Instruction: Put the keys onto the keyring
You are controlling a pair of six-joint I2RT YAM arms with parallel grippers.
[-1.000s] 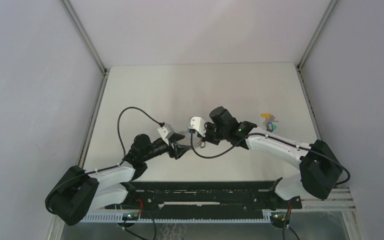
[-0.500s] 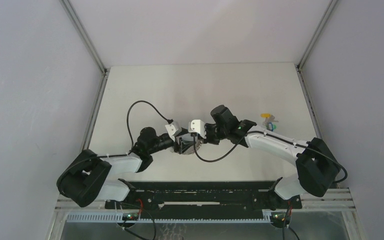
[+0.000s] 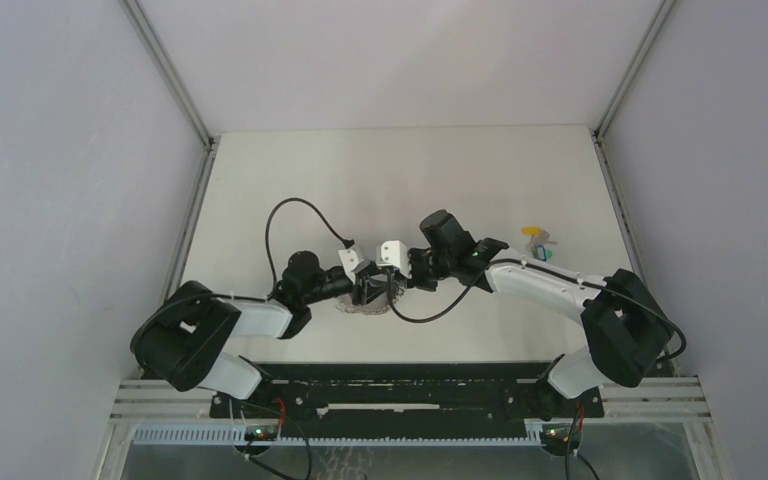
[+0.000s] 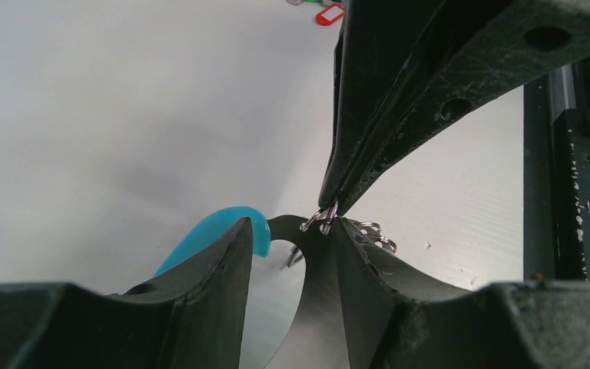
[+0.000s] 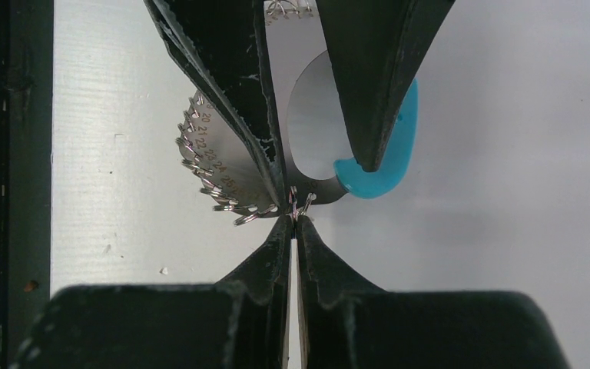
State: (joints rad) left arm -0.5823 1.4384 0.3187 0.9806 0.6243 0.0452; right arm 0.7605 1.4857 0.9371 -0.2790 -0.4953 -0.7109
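The keyring (image 5: 223,165) is held over the table (image 3: 410,170), near the middle of its near edge, where the two grippers meet tip to tip. The right gripper (image 5: 293,219) is clamped on one small wire loop of it. The left gripper (image 4: 292,231) is set astride the oval, one finger at the blue piece (image 4: 207,234). Whether it presses cannot be told. The oval's long axis is laid roughly along the line between the grippers. The keys (image 3: 537,242) are seen well off by the right edge, nearer the right arm.

blue-segmented keyring (image 5: 223,173) central, keys (image 3: 538,243) far right
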